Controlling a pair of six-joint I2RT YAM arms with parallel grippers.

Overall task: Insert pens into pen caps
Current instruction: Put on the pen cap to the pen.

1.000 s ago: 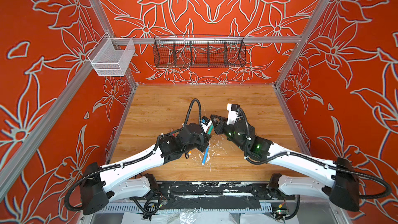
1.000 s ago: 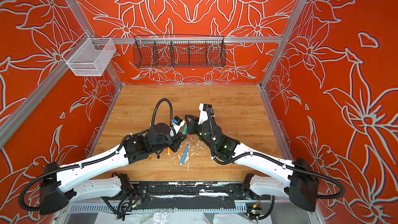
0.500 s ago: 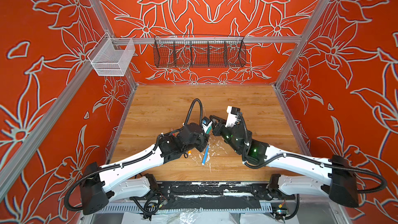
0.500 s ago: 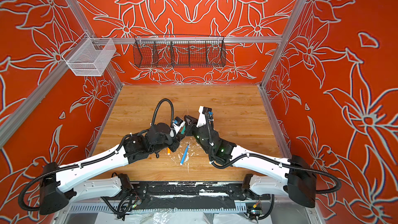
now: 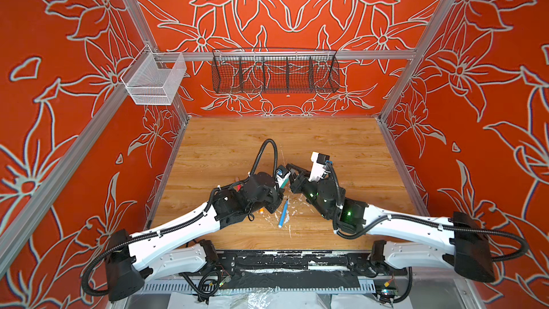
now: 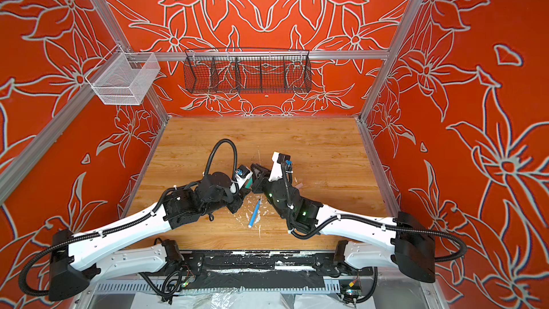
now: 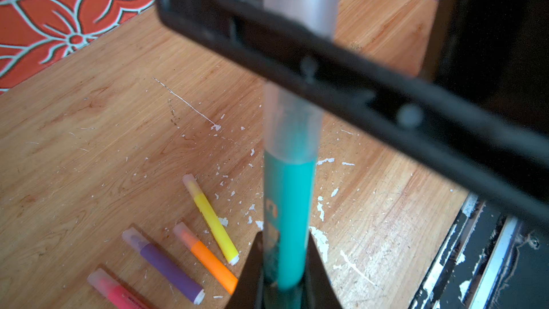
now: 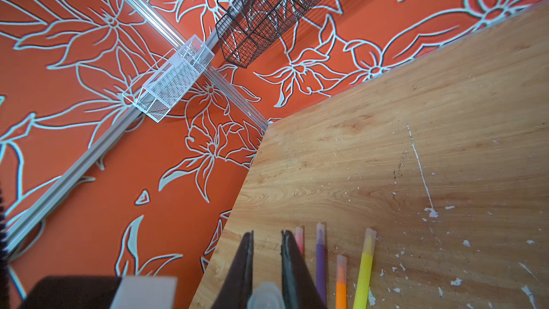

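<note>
Capping of the green pen point(image 7: 288, 218) is the step in hand. Left fingers point(image 7: 246, 280) are closed tight on its barrel near the plug end. Right fingers point(image 8: 292, 271) are closed across the cap point(image 7: 292, 120), whose round end shows between them in the right wrist view. Pen and cap share one long axis, held above the bench point(image 5: 326, 144) near its centre. From above, that axis runs roughly 7 to 1 o'clock, tip end toward 1 (mostly hidden by both wrists). The cap's skirt overlaps the green barrel, so I judge it seated or nearly so. Any remaining press must go straight along that axis, the two sets of fingers driven toward each other.

Pink pen point(image 7: 118, 289), purple pen point(image 7: 169, 269), orange pen point(image 7: 208, 258) and yellow pen point(image 7: 212, 221) lie capped on the bench, about 7 o'clock of the grip, beneath the left wrist. Blue pen point(image 5: 283, 214) lies at 6 o'clock, long axis near 12 to 6, white plug at the 6 end; its cap state cannot be told. Left arm is marginally the nearer.
</note>
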